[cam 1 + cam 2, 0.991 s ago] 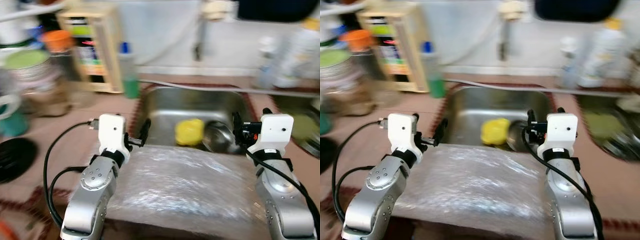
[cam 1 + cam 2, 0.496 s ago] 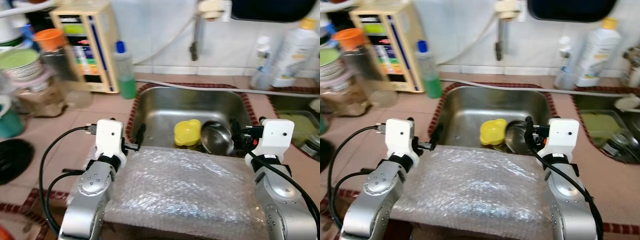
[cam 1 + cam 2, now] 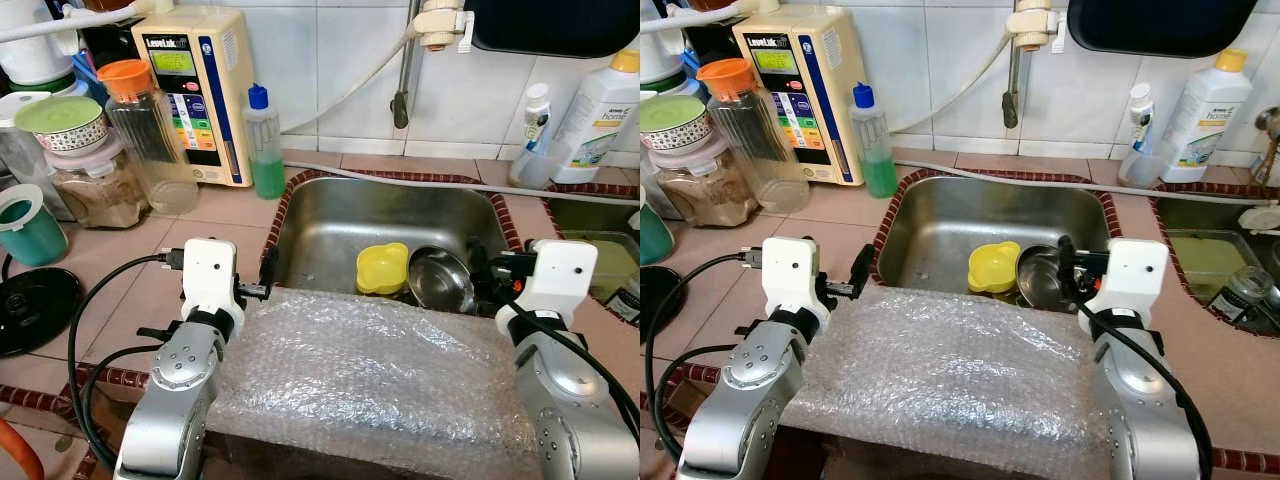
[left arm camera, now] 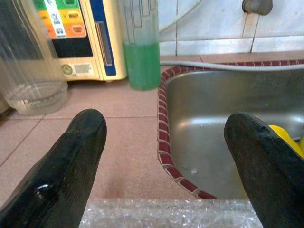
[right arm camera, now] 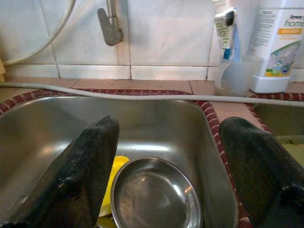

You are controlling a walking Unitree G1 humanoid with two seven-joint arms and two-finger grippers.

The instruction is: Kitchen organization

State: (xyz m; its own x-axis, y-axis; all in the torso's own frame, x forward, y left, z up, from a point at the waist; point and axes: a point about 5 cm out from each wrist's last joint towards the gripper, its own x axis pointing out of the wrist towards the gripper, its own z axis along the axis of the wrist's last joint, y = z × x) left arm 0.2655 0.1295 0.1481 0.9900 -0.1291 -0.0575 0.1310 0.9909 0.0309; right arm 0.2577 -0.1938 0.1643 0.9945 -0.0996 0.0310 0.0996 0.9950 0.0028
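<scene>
Down in the stainless sink (image 3: pixel 330 215) sit the two things most likely to be tidied: a small yellow plastic bowl (image 3: pixel 382 270) and, touching it on the robot's right, a round steel bowl (image 3: pixel 440 281), both near the front wall of the basin. The yellow one looks light and a little flexible, with a wavy lip that should give a fair pinch point; I'd take it by the rim. The steel bowl is stiff, smooth and shiny, probably slick if wet, so its thin edge is the only sensible place to hold and it could slide against the metal floor. The left hand (image 3: pixel 262 287) hovers over the front left corner of the sink with its two black fingers spread wide and empty; the right hand (image 3: pixel 476 272) hangs just above the steel bowl, fingers likewise apart and holding nothing. A sheet of bubble wrap (image 3: pixel 370 375), soft and crinkly, drapes over the front edge of the tiled desk (image 3: pixel 120 290) between the arms.
</scene>
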